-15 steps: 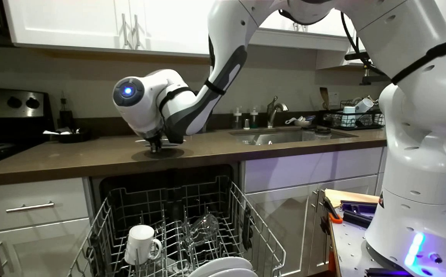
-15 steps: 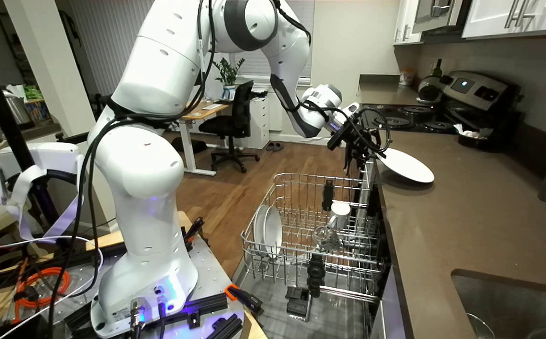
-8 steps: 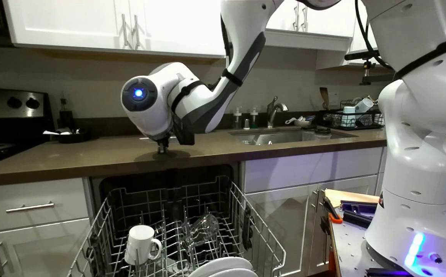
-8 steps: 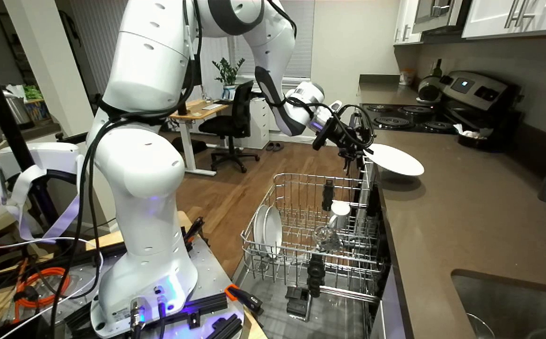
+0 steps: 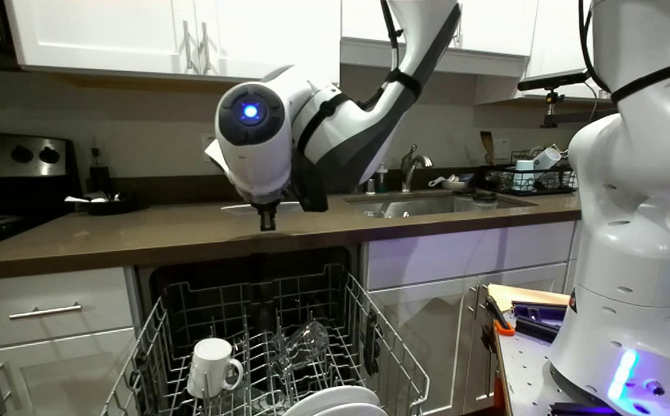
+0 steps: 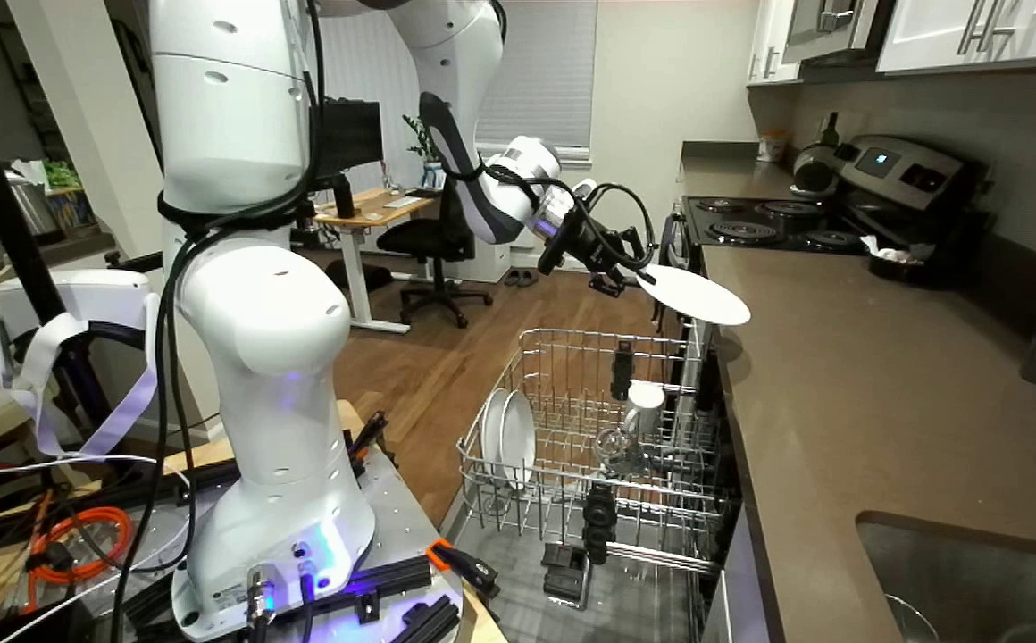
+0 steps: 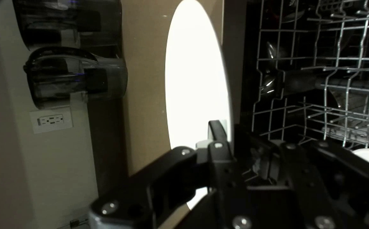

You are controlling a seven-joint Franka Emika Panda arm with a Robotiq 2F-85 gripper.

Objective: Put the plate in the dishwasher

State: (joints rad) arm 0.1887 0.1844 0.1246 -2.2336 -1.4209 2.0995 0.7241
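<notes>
The white plate [image 6: 697, 293] is held nearly flat, slightly tilted, above the counter's front edge by the dishwasher. It fills the middle of the wrist view [image 7: 197, 70] and shows as a thin rim in an exterior view [image 5: 237, 209]. My gripper [image 7: 230, 131] is shut on the plate's near rim, one finger [image 7: 218, 130] over its face. The dishwasher [image 6: 634, 598] is open with its wire rack [image 5: 390, 330] pulled out below the gripper. Two white plates [image 6: 518, 438] stand upright in the rack, also seen in an exterior view [image 5: 335, 398].
A white mug [image 5: 211, 361] and a clear glass [image 5: 307, 341] sit in the rack. The brown counter [image 6: 893, 393] runs beside it, with a sink [image 5: 427, 205] and a stove [image 6: 768, 219] at its ends. Glass jars [image 7: 76, 79] stand by the wall.
The arm has drawn back from over the counter with the plate still held. The plate has moved towards the dishwasher side and now overhangs the counter edge. The rack and its dishes have not moved.
</notes>
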